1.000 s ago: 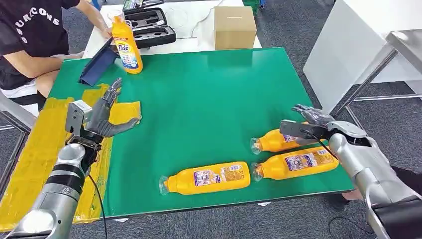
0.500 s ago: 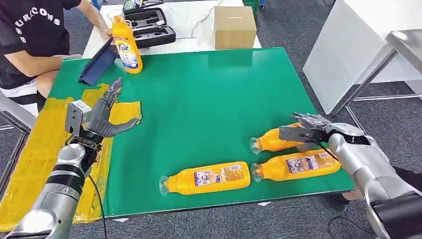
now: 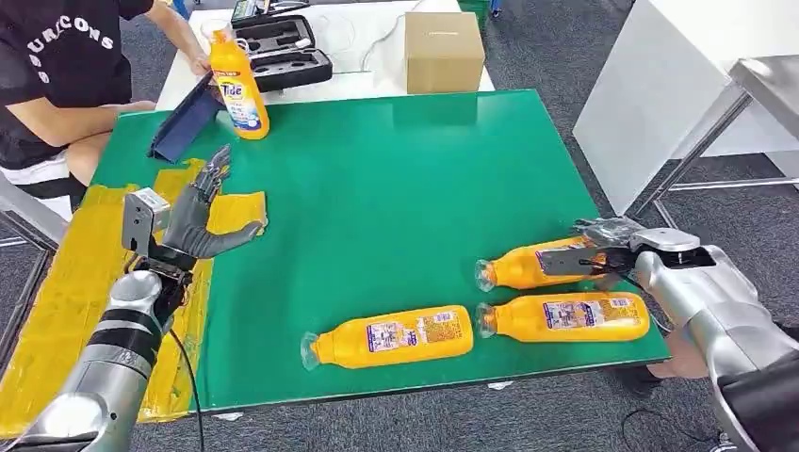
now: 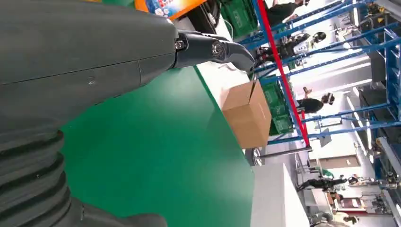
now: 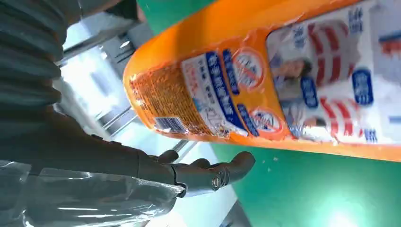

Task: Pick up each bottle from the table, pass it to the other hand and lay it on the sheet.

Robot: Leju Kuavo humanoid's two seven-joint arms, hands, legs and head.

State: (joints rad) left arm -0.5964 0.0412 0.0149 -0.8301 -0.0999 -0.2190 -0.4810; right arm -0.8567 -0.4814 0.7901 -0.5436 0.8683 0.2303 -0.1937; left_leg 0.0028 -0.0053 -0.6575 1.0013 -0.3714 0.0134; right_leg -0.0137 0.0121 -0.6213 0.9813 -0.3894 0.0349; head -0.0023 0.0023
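Three orange bottles lie on the green table (image 3: pixel 396 169): one near the front middle (image 3: pixel 396 336), one at the front right (image 3: pixel 565 315), and one just behind it (image 3: pixel 528 266). My right hand (image 3: pixel 608 250) sits at the base end of that rear bottle (image 5: pixel 265 71), with its camera bracket showing across the bottle. Its fingers (image 5: pixel 208 172) stretch alongside with a gap showing. A fourth orange bottle (image 3: pixel 237 85) stands upright at the far left. My left hand (image 3: pixel 193 221) hovers open over the edge of the yellow sheet (image 3: pixel 85 273), fingers spread, holding nothing (image 4: pixel 85 61).
A person (image 3: pixel 57 85) sits at the table's far left corner, with a hand by the upright bottle. A dark blue folder (image 3: pixel 184 122) leans beside that bottle. A cardboard box (image 3: pixel 445 49) and a black case (image 3: pixel 283 52) lie beyond the far edge. A white table (image 3: pixel 678 85) stands to the right.
My right hand has slid right along the rear bottle, uncovering more of its label. The front right bottle has swung to lie more level. My left hand has stayed put.
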